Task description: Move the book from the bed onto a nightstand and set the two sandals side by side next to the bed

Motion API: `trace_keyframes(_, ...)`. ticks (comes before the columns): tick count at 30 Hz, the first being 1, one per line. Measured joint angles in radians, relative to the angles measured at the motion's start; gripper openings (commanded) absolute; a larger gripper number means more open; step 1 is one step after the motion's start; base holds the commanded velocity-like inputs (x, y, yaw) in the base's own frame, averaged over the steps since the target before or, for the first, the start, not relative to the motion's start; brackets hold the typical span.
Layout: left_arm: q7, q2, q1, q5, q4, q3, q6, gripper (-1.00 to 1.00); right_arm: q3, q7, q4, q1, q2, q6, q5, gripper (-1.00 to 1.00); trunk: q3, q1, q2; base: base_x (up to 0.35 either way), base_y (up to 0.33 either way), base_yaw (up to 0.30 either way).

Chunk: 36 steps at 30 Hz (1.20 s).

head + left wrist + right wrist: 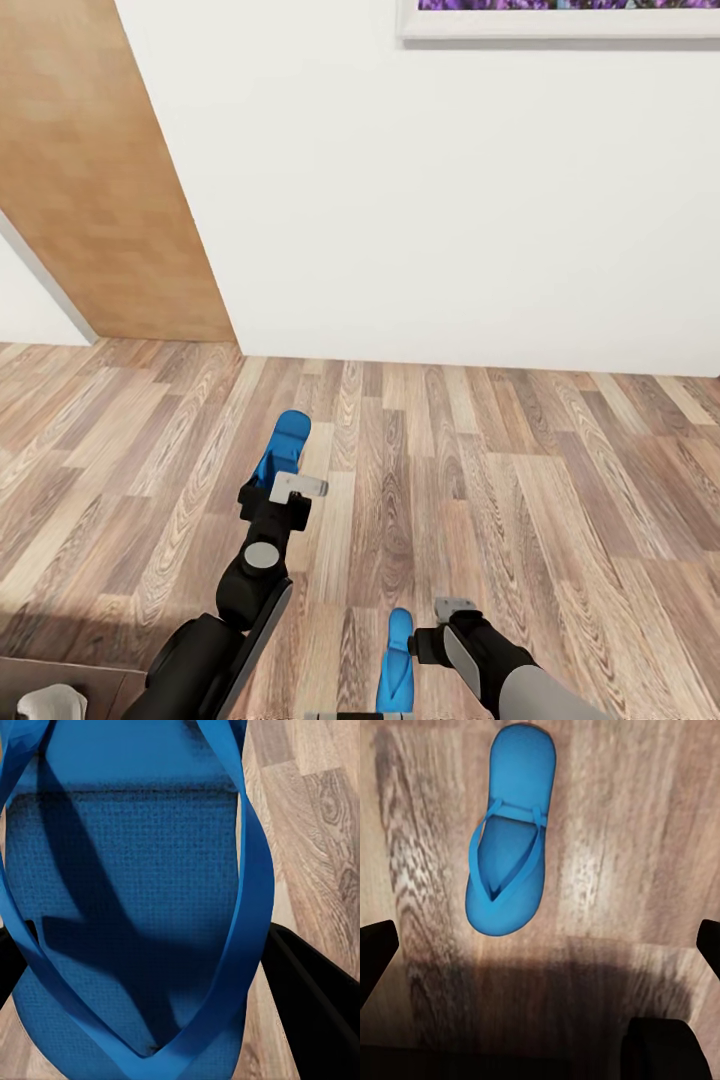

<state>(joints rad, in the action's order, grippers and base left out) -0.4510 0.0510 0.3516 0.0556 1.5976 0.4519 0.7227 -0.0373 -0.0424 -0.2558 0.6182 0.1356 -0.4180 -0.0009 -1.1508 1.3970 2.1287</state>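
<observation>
The left claw (283, 478) is closed on one blue sandal (284, 446) and holds it above the wood-plank floor (560, 480). In the left wrist view, this held sandal (127, 900) sits between the dark fingers (315, 997), its strap looping across the textured sole.

The right claw (425, 640) is spread wide and holds nothing. The second sandal (398, 662) lies flat on the floor just beside it, at the lower edge of the head view. In the right wrist view, this second sandal (508, 832) rests strap side up on the planks, apart from the dark fingertips (375, 952).

A white wall (450, 200) stands ahead, with a light wooden door (100, 180) to its left.
</observation>
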Motion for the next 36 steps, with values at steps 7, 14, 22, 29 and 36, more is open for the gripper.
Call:
trace_keyframes(7,-0.001,0.0,0.0,-0.001,0.0,0.001,-0.02,-1.0,0.0,0.0,0.001,0.0,0.001,0.0,0.0,1.0,-0.011,0.0,0.0,0.0,0.0,0.0)
trace_keyframes(14,-0.001,0.0,-0.001,-0.001,0.0,-0.002,-0.049,-1.0,0.0,0.0,0.001,0.0,0.002,0.0,0.0,1.0,-0.023,0.0,0.0,0.0,0.0,0.0)
trace_keyframes(22,-0.001,0.0,-0.001,-0.001,0.0,0.0,-0.07,-1.0,0.0,0.0,0.002,0.0,0.002,0.0,0.0,1.0,-0.036,0.0,0.0,0.0,0.0,0.0)
trace_keyframes(29,-0.001,0.0,-0.001,0.0,0.0,-0.001,-0.079,-1.0,0.0,0.0,0.002,0.0,0.002,0.0,0.0,1.0,-0.048,0.0,0.0,0.0,0.0,0.0)
trace_keyframes(36,-0.004,0.0,-0.001,0.001,0.0,-0.005,-0.132,-1.0,0.0,0.0,0.002,0.0,0.003,0.0,0.0,1.0,-0.059,0.0,0.0,0.0,0.0,0.0)
